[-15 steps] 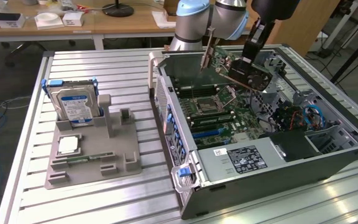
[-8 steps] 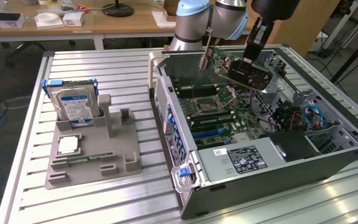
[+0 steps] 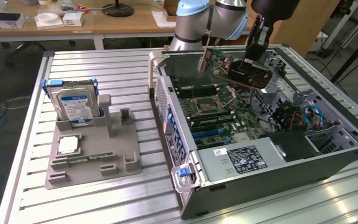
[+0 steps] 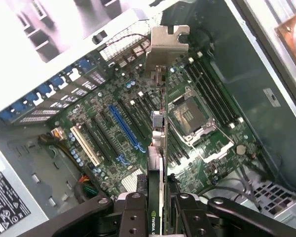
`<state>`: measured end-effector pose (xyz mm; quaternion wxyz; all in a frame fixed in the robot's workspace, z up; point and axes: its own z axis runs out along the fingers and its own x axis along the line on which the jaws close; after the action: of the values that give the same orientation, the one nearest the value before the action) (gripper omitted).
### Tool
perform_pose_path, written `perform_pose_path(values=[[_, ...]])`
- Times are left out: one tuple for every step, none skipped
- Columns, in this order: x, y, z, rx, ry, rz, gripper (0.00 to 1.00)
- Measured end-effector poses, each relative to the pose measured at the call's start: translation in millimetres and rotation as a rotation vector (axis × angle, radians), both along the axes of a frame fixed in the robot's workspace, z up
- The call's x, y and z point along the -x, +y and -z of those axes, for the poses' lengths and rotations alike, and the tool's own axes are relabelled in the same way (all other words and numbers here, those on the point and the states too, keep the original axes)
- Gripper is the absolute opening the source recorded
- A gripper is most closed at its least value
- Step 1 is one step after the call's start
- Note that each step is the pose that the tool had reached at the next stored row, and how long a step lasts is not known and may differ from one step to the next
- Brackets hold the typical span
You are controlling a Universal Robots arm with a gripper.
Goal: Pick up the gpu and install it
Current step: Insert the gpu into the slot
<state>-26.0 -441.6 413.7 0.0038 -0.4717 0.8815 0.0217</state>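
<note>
Exterior view: gripper [image 3: 249, 61] hangs over the open computer case [image 3: 260, 196], at the case's far end, near its rear wall. Jaws are pinched on the gpu [image 3: 244, 72]. The card is held tilted above the motherboard [image 3: 229, 121] and clear of it, not seated in any slot. Its black cooler face is turned toward the camera. The silver bracket [image 3: 202, 58] points toward the rear wall of the case.

Wrist view: looking down along the card into the case. The gpu [image 4: 157, 148] is seen edge-on, clamped between the two fingers [image 4: 133, 215], one on each face. Bracket [image 4: 167, 44] is at the end away from the fingers, over the case's rear edge. On the board beneath, the long blue slot [image 4: 124, 126] lies just to one side of the card's line and the CPU socket [image 4: 190, 113] to the other.

Power supply [image 3: 241, 158] fills the near end of the case.

Outside the case, to the exterior view's left of it, a grey holder tray [image 3: 98, 149] sits on the slatted table [image 3: 104, 200]. A hard drive [image 3: 73, 106] with blue clips stands upright in the tray.
</note>
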Motion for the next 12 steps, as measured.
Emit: perform_pose_path(values=[[0.0, 0.0, 0.0, 0.0, 0.0, -0.014, 0.26], [0.0, 0.0, 0.0, 0.0, 0.0, -0.03, 0.26], [0.0, 0.0, 0.0, -0.0001, 0.0, -0.044, 0.26], [0.0, 0.0, 0.1, -0.0001, 0.0, -0.059, 0.26], [0.0, 0.0, 0.1, 0.0, 0.0, -0.073, 0.26], [0.0, 0.0, 0.1, 0.0, 0.0, -0.087, 0.26], [0.0, 0.0, 0.1, -0.0001, 0.0, -0.101, 0.26], [0.0, 0.0, 0.1, -0.0001, 0.0, -0.115, 0.26], [0.0, 0.0, 0.1, 0.0, 0.0, -0.13, 0.26], [0.0, 0.0, 0.1, 0.0, 0.0, -0.143, 0.26], [0.0, 0.0, 0.1, 0.0, 0.0, -0.155, 0.26], [0.0, 0.0, 0.1, -0.0001, 0.0, -0.166, 0.26]])
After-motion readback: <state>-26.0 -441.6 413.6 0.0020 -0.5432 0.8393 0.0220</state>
